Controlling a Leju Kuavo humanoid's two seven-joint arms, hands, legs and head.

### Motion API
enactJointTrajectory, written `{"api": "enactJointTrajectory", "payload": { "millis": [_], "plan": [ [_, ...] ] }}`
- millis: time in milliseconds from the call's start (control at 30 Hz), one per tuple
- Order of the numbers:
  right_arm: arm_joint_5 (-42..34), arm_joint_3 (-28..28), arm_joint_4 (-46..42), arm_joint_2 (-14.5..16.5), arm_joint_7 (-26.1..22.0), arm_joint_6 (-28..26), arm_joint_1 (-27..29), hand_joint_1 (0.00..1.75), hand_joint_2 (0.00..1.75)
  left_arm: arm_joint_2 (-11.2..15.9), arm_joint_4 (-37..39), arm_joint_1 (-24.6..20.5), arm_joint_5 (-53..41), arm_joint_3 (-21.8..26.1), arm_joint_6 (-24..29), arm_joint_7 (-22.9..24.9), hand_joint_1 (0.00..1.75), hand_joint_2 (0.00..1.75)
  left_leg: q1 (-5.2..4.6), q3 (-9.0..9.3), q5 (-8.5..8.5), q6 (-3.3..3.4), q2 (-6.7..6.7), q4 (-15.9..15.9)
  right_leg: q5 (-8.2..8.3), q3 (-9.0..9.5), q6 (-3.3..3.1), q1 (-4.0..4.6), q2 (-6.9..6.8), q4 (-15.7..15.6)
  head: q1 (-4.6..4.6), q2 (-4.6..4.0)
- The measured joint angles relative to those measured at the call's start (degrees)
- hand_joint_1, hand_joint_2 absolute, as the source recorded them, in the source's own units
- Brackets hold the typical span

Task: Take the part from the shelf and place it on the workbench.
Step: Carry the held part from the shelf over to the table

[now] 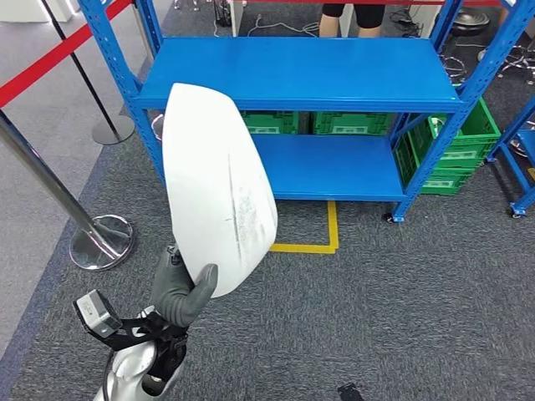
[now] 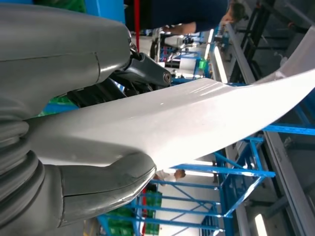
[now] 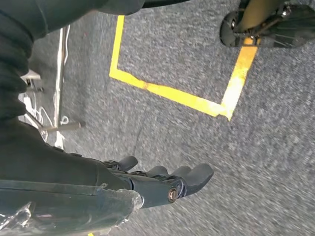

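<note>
Green crates (image 1: 454,146), contents seemingly hidden

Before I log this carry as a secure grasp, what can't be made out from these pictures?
- Left hand fingers behind the white part: hidden by the part in the head view; only the thumb shows.
- Part's far end: cut off by the left wrist view's edge.
- Right hand palm: hidden behind its fingers in the right wrist view.
- Person behind the blue shelf: cut off by the head view's top edge.

White curved part (image 1: 217,188) upright, scuffed, off shelf (image 1: 297,71).
</note>
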Motion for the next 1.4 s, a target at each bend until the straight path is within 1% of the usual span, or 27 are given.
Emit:
{"api": "enactJointTrajectory", "payload": {
  "millis": [33,100,133,200,233,267,300,333,400,467,533,600,667,733,767,800,867,933,1000,1067,1133,1200,1233,1267,1300,1333,1400],
  "plan": [
    [-0.02,-0.04,0.0,-0.01,0.01,0.02,0.07,0.0,1.75,-0.07,-0.01,0.0,0.1,-0.03,-0.05,0.01,1.64,1.75,0.05,-0.09,0.04,0.19,0.49,-0.16,0.15,-0.32,0.36,-0.13,0.4,-0.06,0.0,0.0],
    [-0.04,-0.08,0.0,-0.03,0.02,0.03,0.31,0.0,1.75,-0.27,-0.02,-0.04,0.31,-0.13,-0.21,0.04,1.64,1.75,0.22,-0.06,0.32,0.78,1.64,-0.51,-0.94,-1.29,0.96,-0.04,-0.67,1.39,0.25,0.0],
    [-0.04,-0.09,0.0,-0.04,0.03,0.02,0.33,0.0,1.75,-0.38,-0.02,-0.04,0.42,-0.19,-0.32,0.04,1.64,1.75,0.32,-0.04,0.42,1.01,2.3,-0.66,-2.45,-2.43,1.21,0.05,-1.8,3.8,0.47,0.0],
    [-0.04,-0.1,0.0,-0.05,0.03,0.01,0.25,0.0,1.75,-0.45,-0.02,0.04,0.54,-0.21,-0.49,0.05,1.64,1.75,0.21,-0.1,0.41,1.2,3.64,-0.65,-6.3,-5.68,1.65,0.11,-3.88,11.25,0.89,0.0],
    [-0.04,-0.1,0.0,-0.06,0.02,0.01,0.24,0.0,1.75,-0.44,-0.01,0.08,0.59,-0.2,-0.53,0.05,1.64,1.75,0.17,-0.13,0.4,1.24,4.35,-0.64,-7.51,-6.99,1.8,0.09,-4.31,14.45,0.9,0.0],
    [-0.04,-0.1,0.0,-0.07,0.03,0.01,0.28,0.0,1.75,-0.43,-0.01,0.09,0.62,-0.2,-0.57,0.05,1.64,1.75,0.16,-0.14,0.39,1.26,5.04,-0.63,-7.72,-7.46,1.92,0.07,-4.56,15.92,0.91,0.0],
    [-0.04,-0.1,-0.01,-0.08,0.08,-0.01,0.35,0.0,1.75,-0.43,0.0,0.09,0.66,-0.22,-0.63,0.05,1.64,1.75,0.17,-0.13,0.38,1.25,5.68,-0.62,-6.83,-6.75,1.99,0.04,-4.82,15.02,0.92,0.0],
    [-0.03,-0.11,-0.01,-0.1,0.14,-0.03,0.39,0.0,1.75,-0.44,0.0,0.09,0.75,-0.24,-0.68,0.05,1.64,1.75,0.17,-0.07,0.36,1.21,6.3,-0.61,-5.16,-5.0,2.03,0.0,-5.23,12.05,0.91,0.0],
    [0.02,-0.12,-0.02,-0.14,0.25,-0.07,0.33,0.0,1.75,-0.46,-0.01,0.08,0.94,-0.26,-0.76,0.05,1.64,1.75,-0.08,0.02,0.23,0.86,7.37,-0.41,-2.05,-0.55,1.97,0.09,-7.51,4.05,0.97,0.0],
    [0.09,-0.12,-0.01,-0.14,0.26,-0.06,0.22,0.0,1.75,-0.5,-0.02,0.08,1.08,-0.27,-0.82,0.05,1.64,1.75,-0.51,0.0,0.17,0.35,8.2,-0.14,-1.12,1.3,1.2,0.26,-8.83,0.24,0.85,0.0],
    [0.11,-0.12,0.0,-0.13,0.27,-0.06,0.28,0.0,1.75,-0.58,-0.03,0.07,1.15,-0.3,-0.87,0.06,1.64,1.75,-0.64,-0.01,0.19,-0.09,9.15,-0.09,-0.97,0.93,0.08,0.33,-7.73,0.17,0.72,0.0],
    [0.11,-0.13,0.0,-0.13,0.31,-0.06,0.42,0.0,1.75,-0.67,-0.1,0.05,1.17,-0.32,-0.9,0.05,1.64,1.75,-0.44,-0.33,-0.87,-0.71,8.29,0.92,-0.61,0.69,-0.7,0.16,-6.49,0.11,0.7,0.0],
    [0.11,-0.14,0.0,-0.13,0.35,-0.06,0.36,0.0,1.75,-0.67,-0.16,0.06,1.26,-0.33,-0.9,0.05,1.64,1.75,-0.22,-2.53,-4.23,-1.27,5.71,6.09,-0.26,0.48,-1.24,-0.08,-5.21,0.05,0.58,0.0],
    [0.1,-0.14,0.0,-0.13,0.39,-0.06,0.3,0.0,1.75,-0.62,-0.17,0.16,1.58,-0.33,-0.8,0.05,1.64,1.75,-0.15,-6.12,-7.65,-1.41,4.38,13.82,-0.03,0.18,-1.48,-0.13,-3.76,0.06,0.52,0.0],
    [0.08,-0.15,0.0,-0.13,0.46,-0.06,0.36,0.0,1.75,-0.61,-0.17,0.22,1.83,-0.32,-0.69,0.05,1.64,1.75,-0.14,-7.23,-8.08,-1.37,4.22,16.06,0.07,0.08,-1.49,-0.12,-2.99,0.06,0.5,0.0],
    [0.05,-0.16,0.0,-0.13,0.56,-0.06,0.43,0.0,1.75,-0.61,-0.17,0.26,2.01,-0.31,-0.58,0.05,1.64,1.75,-0.13,-7.38,-7.41,-1.25,4.13,16.3,0.15,0.03,-1.43,-0.12,-2.19,0.07,0.51,0.0],
    [-0.01,-0.21,0.0,-0.13,0.74,-0.06,0.47,0.0,1.75,-0.65,-0.17,0.27,2.22,-0.28,-0.45,0.05,1.64,1.75,-0.02,-4.66,-3.66,-0.89,3.03,10.82,0.34,0.0,-1.17,-0.18,-0.57,0.07,0.5,0.0],
    [-0.02,-0.29,0.0,-0.13,0.79,-0.06,0.34,0.0,1.75,-0.71,-0.19,0.23,2.25,-0.26,-0.44,0.05,1.64,1.75,0.23,-1.1,-0.91,-0.55,0.42,3.61,0.51,-0.33,-0.71,-0.11,0.92,0.28,0.48,0.0],
    [-0.01,-0.39,0.0,-0.13,0.79,-0.06,0.31,0.0,1.75,-0.77,-0.21,0.24,2.26,-0.26,-0.43,0.09,1.64,1.75,0.33,0.15,-0.64,-0.29,-0.77,0.64,0.82,-1.0,-0.05,-0.14,2.1,0.35,0.47,0.0],
    [0.0,-0.51,0.0,-0.17,0.8,-0.06,0.58,0.0,1.75,-0.84,-0.22,0.22,2.26,-0.26,-0.4,0.12,1.64,1.75,0.45,0.09,-0.53,0.21,0.35,0.33,1.07,-1.64,0.61,-0.28,2.64,0.22,0.47,0.0],
    [-0.02,-0.63,0.0,-0.23,0.84,-0.06,0.78,0.0,1.75,-1.05,-0.23,0.17,2.28,-0.25,-0.4,0.12,1.64,1.75,0.59,0.12,-0.31,0.85,1.71,0.12,-0.45,-2.84,1.18,-0.07,0.22,2.24,0.94,0.0],
    [-0.01,-0.74,0.0,-0.25,0.84,-0.02,0.61,0.0,1.75,-1.22,-0.24,0.22,2.4,-0.2,-0.4,0.13,1.64,1.75,0.45,0.1,-0.34,1.25,3.27,0.11,-4.32,-5.82,1.62,0.09,-3.25,8.99,1.45,0.0],
    [0.02,-0.78,0.0,-0.25,0.79,0.08,0.5,0.0,1.75,-1.22,-0.24,0.25,2.51,-0.18,-0.44,0.13,1.64,1.75,0.37,0.08,-0.38,1.36,4.15,0.12,-6.12,-7.54,1.79,0.06,-4.1,12.95,1.51,0.0],
    [0.05,-0.81,0.0,-0.26,0.74,0.23,0.42,0.0,1.75,-1.21,-0.24,0.28,2.65,-0.15,-0.49,0.14,1.64,1.75,0.33,0.07,-0.4,1.4,5.02,0.13,-7.09,-8.68,1.89,0.03,-4.51,15.76,1.5,0.0],
    [0.08,-0.85,0.0,-0.27,0.66,0.41,0.41,0.0,1.75,-1.21,-0.24,0.29,2.77,-0.15,-0.57,0.14,1.64,1.75,0.32,0.08,-0.43,1.4,5.8,0.13,-6.95,-8.79,1.97,0.0,-4.74,16.46,1.53,0.0],
    [0.08,-0.88,0.0,-0.29,0.58,0.56,0.44,0.0,1.75,-1.22,-0.24,0.28,2.87,-0.18,-0.66,0.14,1.64,1.75,0.32,0.13,-0.47,1.36,6.52,0.14,-5.75,-7.66,1.99,-0.04,-5.01,14.73,1.52,0.0],
    [-0.06,-0.95,-0.01,-0.33,0.37,0.68,0.42,0.0,1.75,-1.25,-0.25,0.23,3.05,-0.22,-0.84,0.16,1.64,1.75,0.2,0.33,-0.67,1.05,7.79,0.21,-2.41,-3.16,1.97,0.03,-7.11,6.78,1.58,0.0]
  ]
}}
